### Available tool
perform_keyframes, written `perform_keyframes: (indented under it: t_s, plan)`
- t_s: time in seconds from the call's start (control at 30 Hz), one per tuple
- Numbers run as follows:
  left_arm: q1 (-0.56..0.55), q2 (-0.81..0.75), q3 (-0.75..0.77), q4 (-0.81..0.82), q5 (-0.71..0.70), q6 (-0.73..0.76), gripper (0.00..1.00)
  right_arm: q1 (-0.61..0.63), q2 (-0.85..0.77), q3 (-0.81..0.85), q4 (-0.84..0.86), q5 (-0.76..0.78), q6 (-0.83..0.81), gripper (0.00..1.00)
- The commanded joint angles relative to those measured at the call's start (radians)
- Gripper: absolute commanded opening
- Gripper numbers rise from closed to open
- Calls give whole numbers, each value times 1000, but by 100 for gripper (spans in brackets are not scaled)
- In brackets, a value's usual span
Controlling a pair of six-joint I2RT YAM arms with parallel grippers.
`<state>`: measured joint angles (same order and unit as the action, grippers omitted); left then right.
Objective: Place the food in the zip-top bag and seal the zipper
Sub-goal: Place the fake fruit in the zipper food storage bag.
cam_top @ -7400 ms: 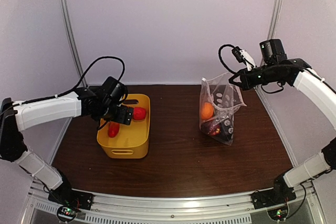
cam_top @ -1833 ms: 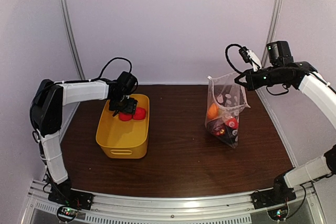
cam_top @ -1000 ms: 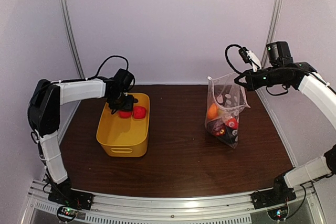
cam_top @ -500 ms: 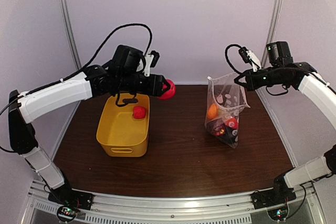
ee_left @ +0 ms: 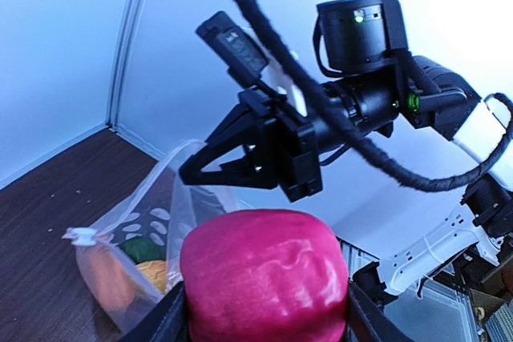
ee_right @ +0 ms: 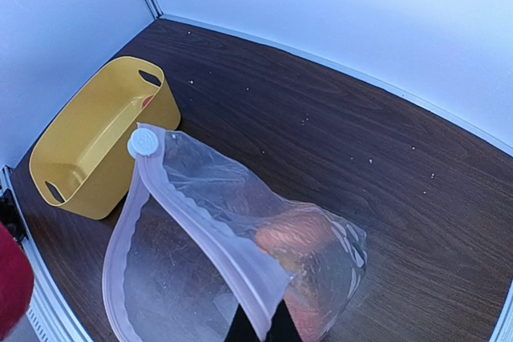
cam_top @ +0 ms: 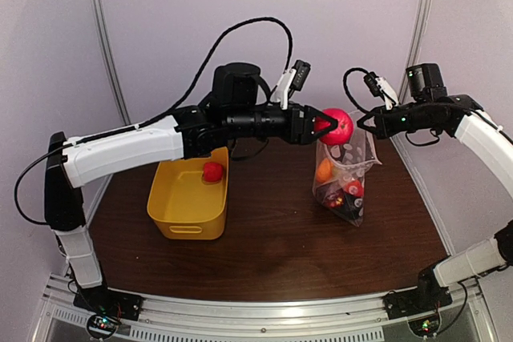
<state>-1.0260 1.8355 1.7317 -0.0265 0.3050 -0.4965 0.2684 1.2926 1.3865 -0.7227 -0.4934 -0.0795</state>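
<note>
Zip-top bag (ee_right: 200, 222): clear, crinkled plastic film. Red toy fruit (ee_left: 264, 274): glossy, dimpled plastic. Yellow basket (cam_top: 186, 218): smooth plastic. Table (cam_top: 280, 246): dark wood-grain, matt.

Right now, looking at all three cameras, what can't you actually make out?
- Left wrist view: the red fruit fills the lower frame, hiding most of the left end effector and much of the zip-top bag.
- Right wrist view: the right end effector is cut off by the bottom edge; the wall of the yellow basket hides most of its inside.
- Top view: food low in the bag is too small and overlapped to count.
</note>
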Motion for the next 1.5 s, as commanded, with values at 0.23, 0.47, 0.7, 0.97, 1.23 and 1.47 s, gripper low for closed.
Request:
perform_keyframes:
  t_s: [0.23,0.47,0.7,0.97,1.23,1.47]
  plan:
    - [-19,225,250,33,-57,-31,50,-8,5,55,-12,-31,29,0]
    - [-19,298,323,-70,-174,-24,52,-8,-5,78,-27,-30,29,0]
    - [-19,341,366,-119,-220,-21,70,-9,-16,74,-28,-27,30,0]
    - [-18,327,414,-132,-160,8,79,-14,-19,66,-25,-28,30,0]
    - [-18,171,347,-91,-91,104,79,-22,-32,39,-10,-27,29,0]
    - [2,-71,119,-226,-405,213,83,-35,-43,19,4,-37,25,0]
